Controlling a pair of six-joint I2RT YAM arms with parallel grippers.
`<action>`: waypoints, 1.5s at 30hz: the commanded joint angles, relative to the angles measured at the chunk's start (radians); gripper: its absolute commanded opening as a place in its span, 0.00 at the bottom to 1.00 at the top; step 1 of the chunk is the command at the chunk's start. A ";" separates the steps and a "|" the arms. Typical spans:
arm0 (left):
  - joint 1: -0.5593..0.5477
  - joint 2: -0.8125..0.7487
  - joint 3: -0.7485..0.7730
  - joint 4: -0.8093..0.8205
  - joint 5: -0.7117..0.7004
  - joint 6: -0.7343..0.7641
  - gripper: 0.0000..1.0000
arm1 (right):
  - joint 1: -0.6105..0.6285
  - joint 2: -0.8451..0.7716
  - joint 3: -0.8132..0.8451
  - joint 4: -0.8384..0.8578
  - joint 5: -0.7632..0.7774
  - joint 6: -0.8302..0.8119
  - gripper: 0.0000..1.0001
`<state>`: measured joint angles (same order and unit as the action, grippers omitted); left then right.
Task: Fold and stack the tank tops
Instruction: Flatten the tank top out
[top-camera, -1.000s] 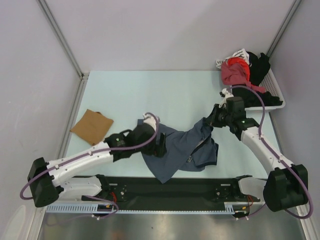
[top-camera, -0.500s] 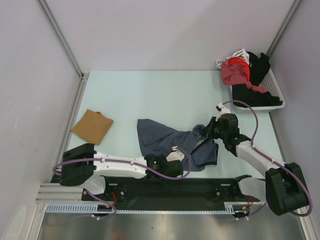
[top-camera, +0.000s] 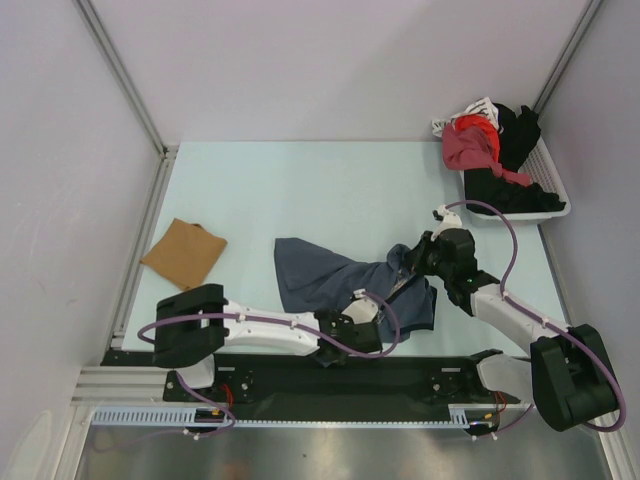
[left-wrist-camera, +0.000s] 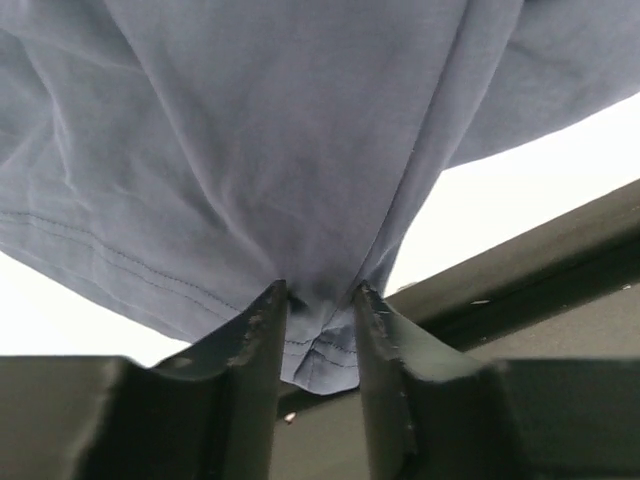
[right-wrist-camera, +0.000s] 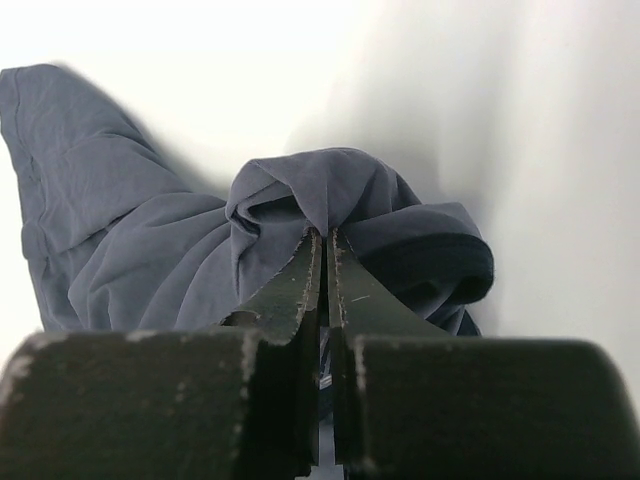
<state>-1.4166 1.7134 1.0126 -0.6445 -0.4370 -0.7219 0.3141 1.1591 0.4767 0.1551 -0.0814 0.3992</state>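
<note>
The slate-blue tank top (top-camera: 318, 272) lies crumpled in the middle of the table. My left gripper (top-camera: 363, 313) is at its near hem. In the left wrist view the left gripper (left-wrist-camera: 320, 292) is closing on the stitched hem corner of the tank top (left-wrist-camera: 250, 150), and creases fan out from the tips. My right gripper (top-camera: 406, 264) is shut on a raised fold at the top's right side. The right wrist view shows the right gripper (right-wrist-camera: 325, 233) pinching that fold of the tank top (right-wrist-camera: 130, 250), next to the dark trim. The tan-brown tank top (top-camera: 184, 252) lies folded at the far left.
A white basket (top-camera: 553, 183) holding red and black clothes stands at the back right corner. A black strip (top-camera: 300, 378) runs along the near edge between the arm bases. Walls close in the table on the left, back and right.
My left arm came down to the top's near hem, and its jaws are closing on the cloth. The top's left part now lies flat. My right gripper moved down.
</note>
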 joint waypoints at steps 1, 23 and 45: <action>-0.004 -0.064 -0.040 -0.012 -0.016 -0.025 0.32 | 0.005 -0.021 -0.001 0.043 0.034 -0.010 0.00; 0.554 -0.670 0.062 -0.153 0.092 0.209 0.00 | -0.033 -0.157 0.423 -0.423 0.033 -0.062 0.00; 0.556 -1.100 0.724 -0.257 0.135 0.329 0.00 | -0.040 -0.633 1.160 -0.888 -0.234 -0.120 0.00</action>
<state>-0.8684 0.6327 1.6958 -0.8860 -0.2573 -0.4179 0.2901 0.5205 1.6039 -0.6609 -0.3439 0.3054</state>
